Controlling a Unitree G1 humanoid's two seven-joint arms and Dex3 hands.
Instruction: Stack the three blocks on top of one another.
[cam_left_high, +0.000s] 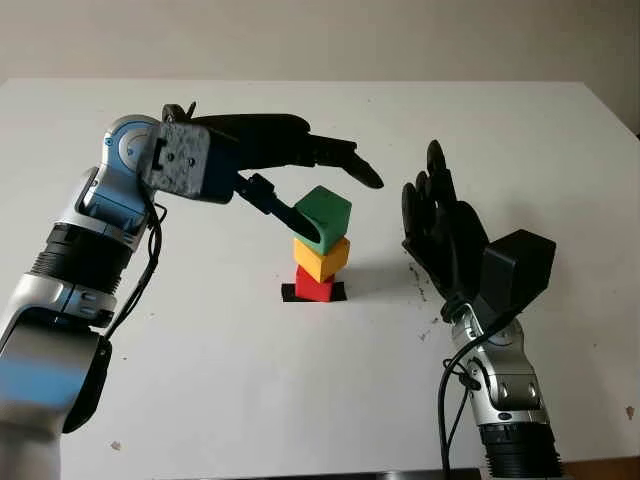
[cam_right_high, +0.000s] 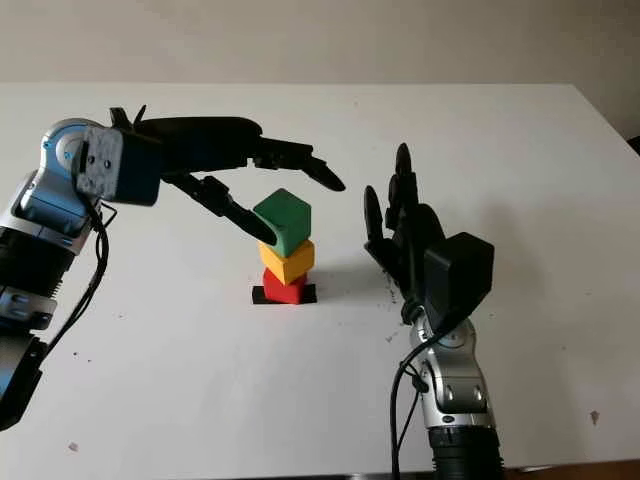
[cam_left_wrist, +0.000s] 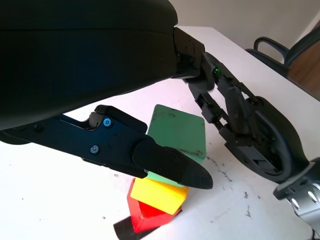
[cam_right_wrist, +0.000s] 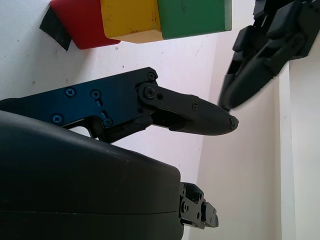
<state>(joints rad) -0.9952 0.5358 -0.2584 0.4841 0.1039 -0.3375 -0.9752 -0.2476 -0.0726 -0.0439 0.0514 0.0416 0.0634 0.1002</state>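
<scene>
The green wooden cube (cam_left_high: 324, 217), probably light, rigid and easily toppled, sits skewed atop the yellow wooden cube (cam_left_high: 321, 258) and red wooden cube (cam_left_high: 314, 286), between the left hand's (cam_left_high: 318, 205) loosened fingers; the open right hand (cam_left_high: 440, 232) waits nearby.

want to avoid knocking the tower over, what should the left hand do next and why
Probably ease the left hand straight up and away. The green block already sits on the yellow block, which is on the red block, so the stack looks done. The thumb is at the green block's side and the block looks skewed, so a sideways pull could tip it. The right hand is open beside the stack.
</scene>
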